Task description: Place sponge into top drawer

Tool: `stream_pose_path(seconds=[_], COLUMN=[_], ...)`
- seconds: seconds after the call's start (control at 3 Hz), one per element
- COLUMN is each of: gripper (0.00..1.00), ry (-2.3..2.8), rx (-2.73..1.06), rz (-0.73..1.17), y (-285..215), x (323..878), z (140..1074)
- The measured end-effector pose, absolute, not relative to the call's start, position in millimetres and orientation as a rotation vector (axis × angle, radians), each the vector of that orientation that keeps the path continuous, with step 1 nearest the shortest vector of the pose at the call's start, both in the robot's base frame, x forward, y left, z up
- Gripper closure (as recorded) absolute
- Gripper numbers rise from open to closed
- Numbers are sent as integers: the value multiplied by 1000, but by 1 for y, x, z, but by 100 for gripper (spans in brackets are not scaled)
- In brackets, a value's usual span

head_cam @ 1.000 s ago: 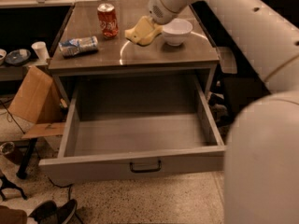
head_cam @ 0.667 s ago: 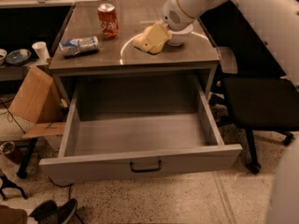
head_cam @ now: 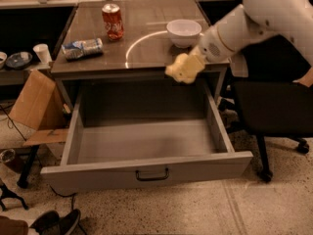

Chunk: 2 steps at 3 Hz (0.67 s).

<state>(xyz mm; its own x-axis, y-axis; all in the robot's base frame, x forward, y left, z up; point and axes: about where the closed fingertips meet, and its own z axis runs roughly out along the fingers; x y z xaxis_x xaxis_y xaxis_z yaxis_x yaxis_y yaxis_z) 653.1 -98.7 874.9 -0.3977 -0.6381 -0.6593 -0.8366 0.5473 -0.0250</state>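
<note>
Now pinches the sponge (head_cam: 182, 68) in the gripper (head_cam: 191, 63), jaws pressed onto the pale yellow foam from the right, most of the block sticking out to the left and downward. Holds it in mid-air, clear of the table (head_cam: 146, 58), just in front of the tabletop's front edge and near its right corner. Hangs over the back right part of the top drawer (head_cam: 146, 166), touching neither floor nor walls. Reaches in from the upper right with the white arm (head_cam: 254, 13), wrist just in front of and to the right of the white bowl (head_cam: 184, 32), apart from it.

Finds the drawer pulled well out toward the camera, grey inside, with a flat front panel and a dark bar handle (head_cam: 152, 175) at centre.

Notes on the tabletop a red soda can (head_cam: 113, 21) upright at the back left, a blue-and-silver can (head_cam: 82, 48) lying on its side near the left edge, and the bowl toward the right.

Notes beside the table a cardboard box (head_cam: 34, 102) leaning at the left and a dark chair (head_cam: 274, 106) at the right.
</note>
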Motion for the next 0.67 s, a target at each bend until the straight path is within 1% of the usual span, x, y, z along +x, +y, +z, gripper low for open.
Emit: stream_pose_path(seconds=[0.33, 0.67], gripper=[100, 100], ry=[2204, 2252], rx=[-1149, -1108], rz=[465, 575], y=[-123, -132], x=[638, 626], z=[821, 758])
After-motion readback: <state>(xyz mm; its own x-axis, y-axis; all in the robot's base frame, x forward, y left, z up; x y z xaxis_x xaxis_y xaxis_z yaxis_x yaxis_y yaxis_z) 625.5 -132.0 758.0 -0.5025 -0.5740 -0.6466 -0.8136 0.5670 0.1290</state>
